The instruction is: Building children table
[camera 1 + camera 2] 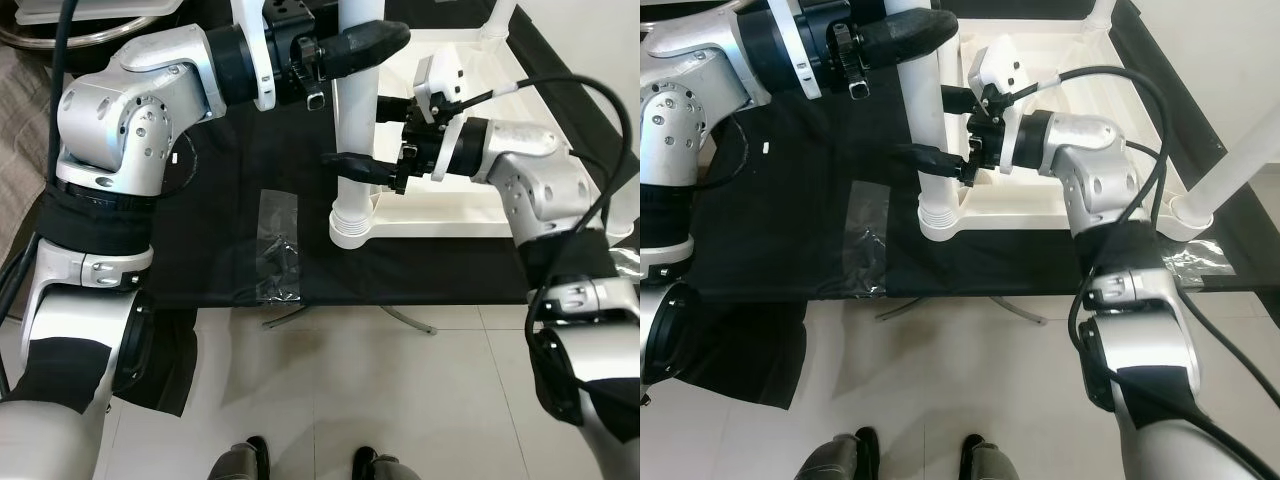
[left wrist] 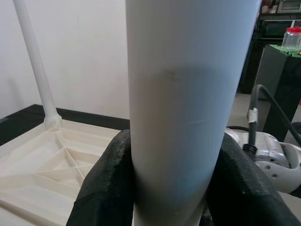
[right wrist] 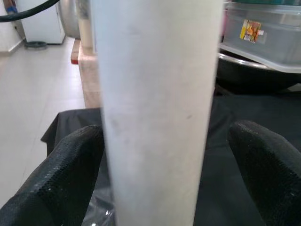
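Note:
A white children's table top [image 1: 450, 215] lies upside down on a black-covered surface. One white leg [image 1: 355, 130] stands upright in its near-left corner socket [image 1: 350, 225]. High on that leg, my left gripper [image 1: 365, 45] is shut, and both black pads [image 2: 106, 183] press its sides. Lower down, my right gripper [image 1: 372, 133] straddles the same leg [image 3: 155, 117] and is open: one finger [image 3: 70, 174] lies against it, the other [image 3: 268, 160] stands clear. Two more legs [image 1: 1240, 160] [image 2: 37, 70] stand in other corners.
A clear plastic strip lies on the black cloth [image 1: 220, 200] left of the leg. The cloth's front edge runs just past the strip, with metal stand feet [image 1: 400, 318] and tiled floor below. A person's feet [image 1: 255, 460] are at the bottom.

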Robot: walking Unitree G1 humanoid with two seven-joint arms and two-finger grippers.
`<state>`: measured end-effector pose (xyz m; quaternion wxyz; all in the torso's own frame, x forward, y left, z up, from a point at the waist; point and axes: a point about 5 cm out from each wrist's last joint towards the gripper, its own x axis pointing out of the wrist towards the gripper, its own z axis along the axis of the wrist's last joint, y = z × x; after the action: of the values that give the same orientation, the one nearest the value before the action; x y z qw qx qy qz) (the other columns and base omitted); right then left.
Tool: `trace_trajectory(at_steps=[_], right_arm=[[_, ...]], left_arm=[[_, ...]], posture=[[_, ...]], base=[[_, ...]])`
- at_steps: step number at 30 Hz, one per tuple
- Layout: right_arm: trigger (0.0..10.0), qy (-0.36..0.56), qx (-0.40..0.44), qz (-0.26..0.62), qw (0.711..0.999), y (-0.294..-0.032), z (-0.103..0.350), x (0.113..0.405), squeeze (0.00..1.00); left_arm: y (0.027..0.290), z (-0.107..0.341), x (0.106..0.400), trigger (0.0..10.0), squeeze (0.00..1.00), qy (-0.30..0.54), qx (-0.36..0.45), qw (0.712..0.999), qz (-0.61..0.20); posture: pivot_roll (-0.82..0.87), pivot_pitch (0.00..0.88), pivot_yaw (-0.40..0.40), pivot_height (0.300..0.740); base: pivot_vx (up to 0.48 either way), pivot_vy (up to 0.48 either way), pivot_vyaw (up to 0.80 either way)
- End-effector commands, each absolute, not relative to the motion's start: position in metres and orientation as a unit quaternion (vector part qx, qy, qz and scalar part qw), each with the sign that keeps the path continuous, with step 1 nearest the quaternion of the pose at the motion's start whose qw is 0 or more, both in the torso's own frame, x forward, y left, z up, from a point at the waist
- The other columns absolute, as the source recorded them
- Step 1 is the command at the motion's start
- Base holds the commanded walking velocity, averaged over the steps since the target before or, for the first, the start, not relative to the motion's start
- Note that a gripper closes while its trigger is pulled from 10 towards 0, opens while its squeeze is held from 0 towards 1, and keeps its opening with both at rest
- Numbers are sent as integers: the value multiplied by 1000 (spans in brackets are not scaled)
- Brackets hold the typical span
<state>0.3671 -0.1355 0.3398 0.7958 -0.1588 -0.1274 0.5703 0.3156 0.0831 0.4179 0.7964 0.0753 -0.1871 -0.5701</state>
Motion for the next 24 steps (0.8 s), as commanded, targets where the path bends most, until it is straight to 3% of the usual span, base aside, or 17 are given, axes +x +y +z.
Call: trace_trajectory(at_steps=[1, 2, 3, 4, 5, 17, 24], right_arm=[[7882, -136, -148, 583, 787, -134, 342, 369, 0], [7882, -136, -148, 583, 787, -134, 342, 369, 0], [3216, -136, -150, 590, 782, -133, 342, 371, 0], [3216, -136, -150, 590, 782, -133, 342, 371, 0], [0, -133, -149, 599, 775, -130, 340, 371, 0], [0, -129, -146, 621, 759, -129, 336, 370, 0], [0, -136, -133, 606, 773, -134, 332, 373, 0]], left_arm=[[75, 409, 319, 0, 0, -155, 82, 789, -589], [75, 409, 319, 0, 0, -155, 82, 789, -589], [73, 408, 319, 0, 0, -152, 83, 786, -593], [73, 408, 319, 0, 0, -152, 83, 786, -593], [70, 409, 320, 0, 0, -151, 86, 781, -599], [49, 416, 322, 0, 0, -157, 94, 759, -625], [41, 418, 324, 0, 0, -167, 88, 753, -630]], posture=[[143, 272, 30, 740], [143, 272, 30, 740], [144, 272, 32, 740], [144, 272, 32, 740], [145, 278, 38, 740], [136, 280, 49, 740], [130, 277, 50, 740]], base=[[0, 0, 0], [0, 0, 0], [0, 0, 0], [0, 0, 0], [0, 0, 0], [0, 0, 0], [0, 0, 0]])
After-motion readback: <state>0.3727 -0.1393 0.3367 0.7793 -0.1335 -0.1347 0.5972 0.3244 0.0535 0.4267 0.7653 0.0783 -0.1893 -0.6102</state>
